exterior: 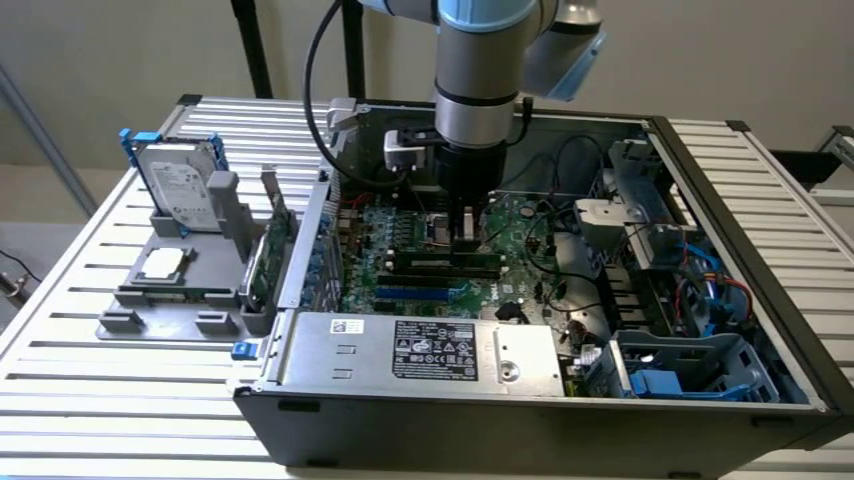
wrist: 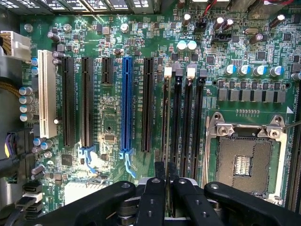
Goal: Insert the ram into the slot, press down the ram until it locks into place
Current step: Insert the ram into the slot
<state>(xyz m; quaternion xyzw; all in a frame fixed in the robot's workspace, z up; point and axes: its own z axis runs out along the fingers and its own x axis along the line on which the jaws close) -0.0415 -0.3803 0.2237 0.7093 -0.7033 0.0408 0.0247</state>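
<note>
My gripper (exterior: 465,238) reaches straight down into the open computer case (exterior: 747,300), over the green motherboard (wrist: 108,47). Its two black fingers (wrist: 157,193) stand close together, shut on the top edge of the ram (wrist: 166,117). In the wrist view the ram is edge-on, a thin line along the black memory slot (wrist: 168,82) that has a white end clip and lies closest to the expansion slots. In the exterior view the ram (exterior: 434,264) lies as a long dark stick just under the fingers. Whether it is fully seated I cannot tell. Three alike slots (wrist: 186,117) run parallel beside it.
A blue connector slot (wrist: 126,103), black expansion slots (wrist: 86,99) and a white slot (wrist: 44,94) lie beside the memory slots. The bare CPU socket (wrist: 244,160) is on their other side. Outside the case, a hard drive (exterior: 180,185) and green expansion card (exterior: 274,255) stand in grey holders.
</note>
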